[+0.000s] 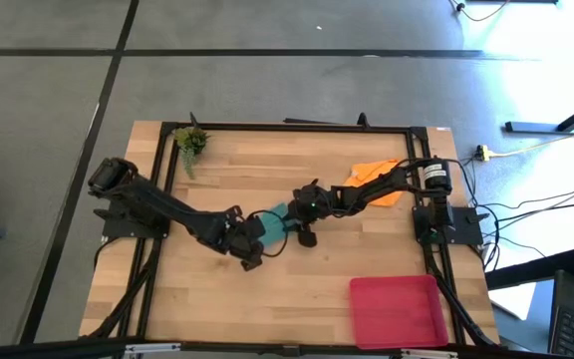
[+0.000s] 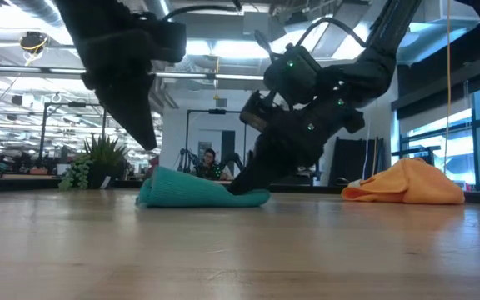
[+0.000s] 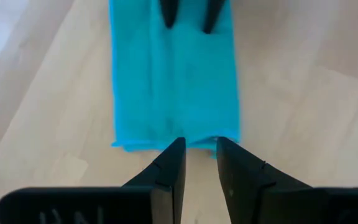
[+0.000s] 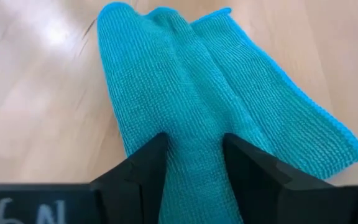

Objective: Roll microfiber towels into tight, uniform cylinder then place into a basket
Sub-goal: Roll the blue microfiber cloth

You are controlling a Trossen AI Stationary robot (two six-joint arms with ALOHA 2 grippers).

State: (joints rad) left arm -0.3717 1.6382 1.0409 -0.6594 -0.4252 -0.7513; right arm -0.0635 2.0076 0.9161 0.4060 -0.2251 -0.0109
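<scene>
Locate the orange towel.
In the high view, the orange towel lies bunched on the table's far right side, under the right arm, well apart from the basket at the near right edge.

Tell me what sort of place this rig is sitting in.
Probably an open-plan lab or workshop, not a home. The wooden table stands on a bare grey floor, the low view shows exposed ceiling ducts over rows of workstations, and cables trail beside the table.

Folded teal towel (image 3: pixel 174 74) on table (image 3: pixel 309 93); left gripper (image 3: pixel 199 148) at near edge, fingers slightly parted
</scene>
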